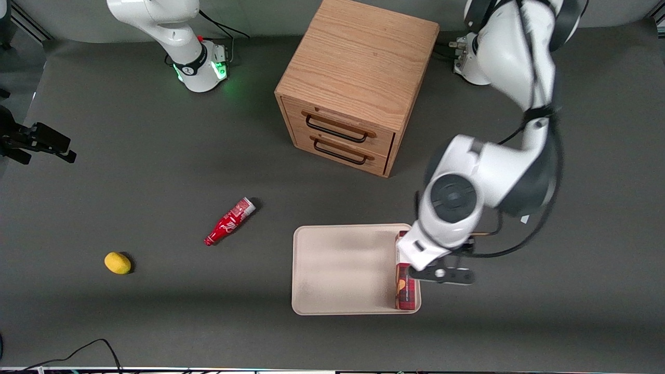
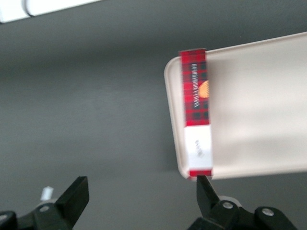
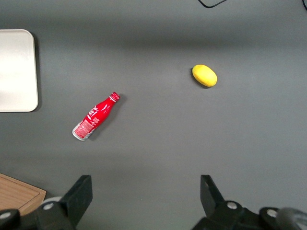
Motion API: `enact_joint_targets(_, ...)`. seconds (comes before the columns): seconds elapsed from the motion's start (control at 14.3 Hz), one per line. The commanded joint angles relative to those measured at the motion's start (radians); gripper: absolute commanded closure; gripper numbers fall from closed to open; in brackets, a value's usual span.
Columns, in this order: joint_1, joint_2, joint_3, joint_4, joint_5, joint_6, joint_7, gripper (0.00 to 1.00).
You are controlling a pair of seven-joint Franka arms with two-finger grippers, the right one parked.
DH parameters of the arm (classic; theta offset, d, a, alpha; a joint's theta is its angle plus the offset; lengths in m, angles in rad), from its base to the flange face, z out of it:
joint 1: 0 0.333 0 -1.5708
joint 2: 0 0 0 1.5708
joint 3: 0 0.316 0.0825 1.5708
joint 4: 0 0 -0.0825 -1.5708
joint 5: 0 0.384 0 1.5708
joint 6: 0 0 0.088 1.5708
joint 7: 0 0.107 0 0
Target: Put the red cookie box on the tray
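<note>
The red cookie box point(image 1: 407, 284) point(image 2: 196, 110) lies flat in the cream tray point(image 1: 343, 270) point(image 2: 259, 105) point(image 3: 17, 72), along the tray's rim at the working arm's end. Its white end panel points toward the cabinet. My gripper point(image 1: 440, 274) point(image 2: 142, 184) is open and holds nothing. It hangs above the table just off that tray edge, apart from the box. One black fingertip point(image 2: 205, 189) shows close to the box's white end, and bare grey table lies between the fingers.
A wooden two-drawer cabinet point(image 1: 353, 88) stands farther from the front camera than the tray. A small red bottle point(image 1: 228, 222) point(image 3: 95, 117) and a yellow lemon-like object point(image 1: 118, 263) point(image 3: 205, 75) lie toward the parked arm's end.
</note>
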Motion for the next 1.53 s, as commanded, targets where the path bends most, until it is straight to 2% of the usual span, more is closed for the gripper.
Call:
enact_joint_targets(0.0,0.096,-0.193,-0.003,-0.192,-0.044,-0.007,0.151,0.00)
enact_joint_targets(0.49,0.315,-0.620,0.003,-0.788,-0.030,0.183,0.449,0.00)
enact_joint_targets(0.84,0.387,-0.720,0.003,-0.866,-0.030,0.101,0.481,0.00)
enact_joint_targets(1.47,0.386,-0.712,0.002,-0.787,-0.045,-0.037,0.417,0.00)
